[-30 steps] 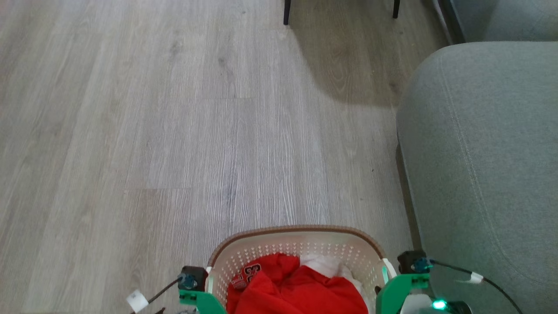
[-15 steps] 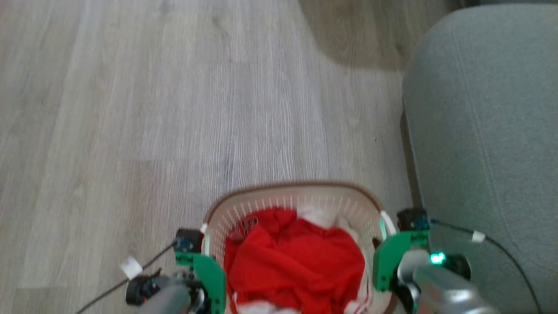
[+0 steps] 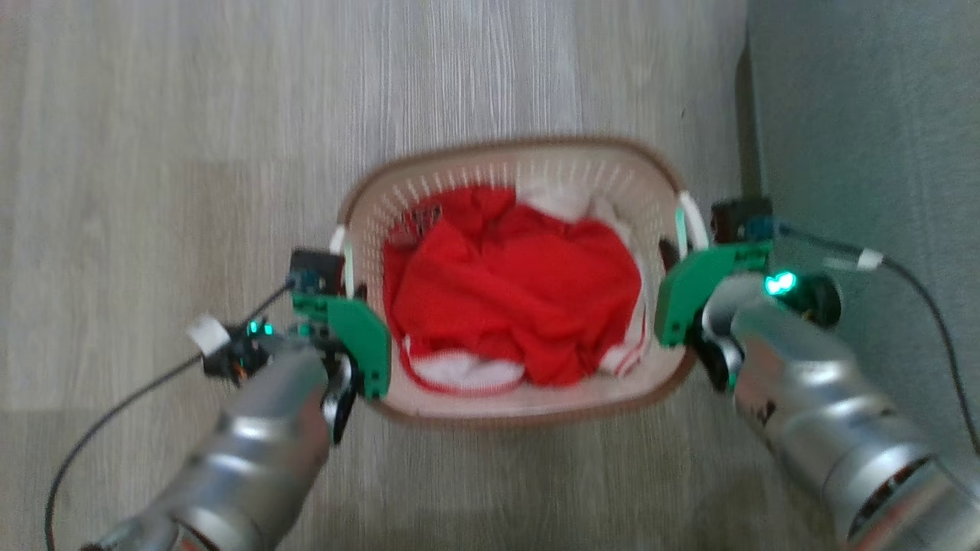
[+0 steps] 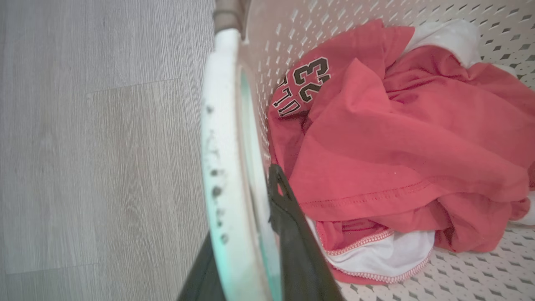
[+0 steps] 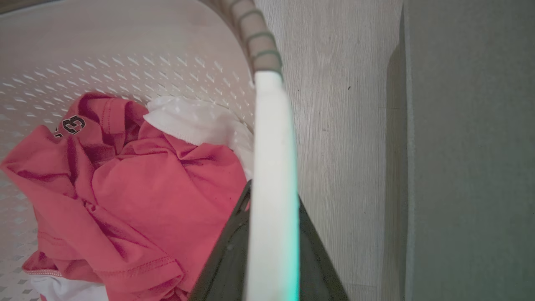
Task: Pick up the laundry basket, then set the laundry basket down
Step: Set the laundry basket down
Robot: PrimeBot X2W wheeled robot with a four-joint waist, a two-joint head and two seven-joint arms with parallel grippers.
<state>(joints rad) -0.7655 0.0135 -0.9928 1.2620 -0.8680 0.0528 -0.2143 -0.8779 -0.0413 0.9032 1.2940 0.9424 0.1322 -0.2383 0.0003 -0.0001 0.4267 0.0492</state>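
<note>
Left gripper (image 3: 352, 287): clamping left handle (image 4: 225, 146).
Right gripper (image 3: 674, 249): clamping right handle (image 5: 271, 167).
Basket (image 3: 475, 172): lying lengthwise between the 2 grippers.

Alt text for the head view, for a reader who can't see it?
From above: two silver arms grip a cream perforated laundry basket with a brown rim by its white side handles, left end effector on one, right end effector on the other. Red and white clothes lie inside. Pale wood floor surrounds it; a grey-green sofa is at the right.
</note>
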